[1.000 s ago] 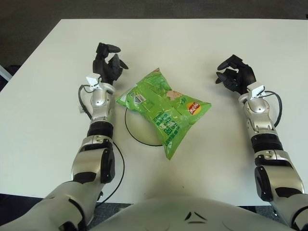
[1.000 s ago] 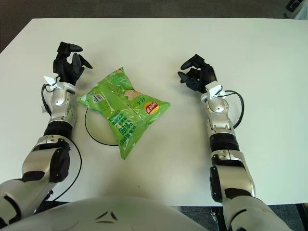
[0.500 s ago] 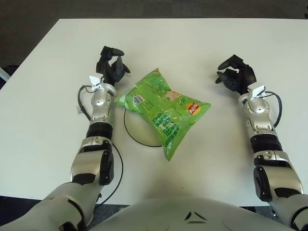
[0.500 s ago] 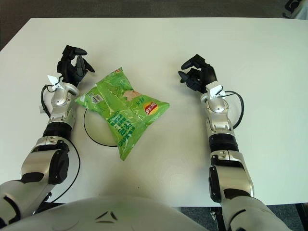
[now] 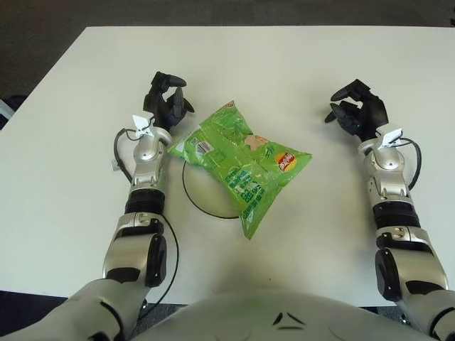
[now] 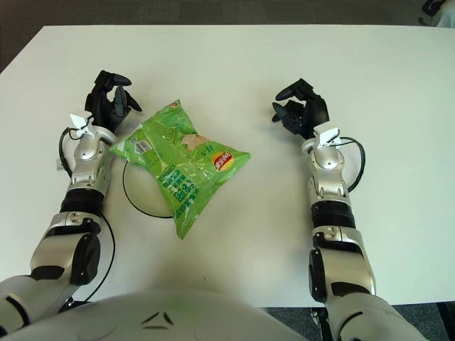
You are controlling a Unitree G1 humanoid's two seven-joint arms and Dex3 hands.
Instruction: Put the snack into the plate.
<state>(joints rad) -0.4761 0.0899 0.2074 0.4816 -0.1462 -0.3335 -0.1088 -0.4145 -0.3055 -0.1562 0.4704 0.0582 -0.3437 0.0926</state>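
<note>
A green snack bag (image 5: pixel 242 160) lies across a white plate (image 5: pixel 197 194) with a dark rim, covering most of it; its lower end hangs over the plate's right edge onto the table. My left hand (image 5: pixel 167 103) hovers just left of the bag's top left corner, fingers loosely curled and holding nothing. My right hand (image 5: pixel 357 114) is well to the right of the bag, fingers relaxed and empty. Both hands also show in the right eye view, the left hand (image 6: pixel 110 101) and the right hand (image 6: pixel 302 111).
The white table (image 5: pixel 284 64) spreads wide around the plate. Its far edge and left corner meet dark floor. A black cable (image 5: pixel 174 249) loops along my left forearm.
My left hand has moved right, toward the bag's top left corner. My right hand has drifted right and slightly up, away from the bag. The bag has not moved.
</note>
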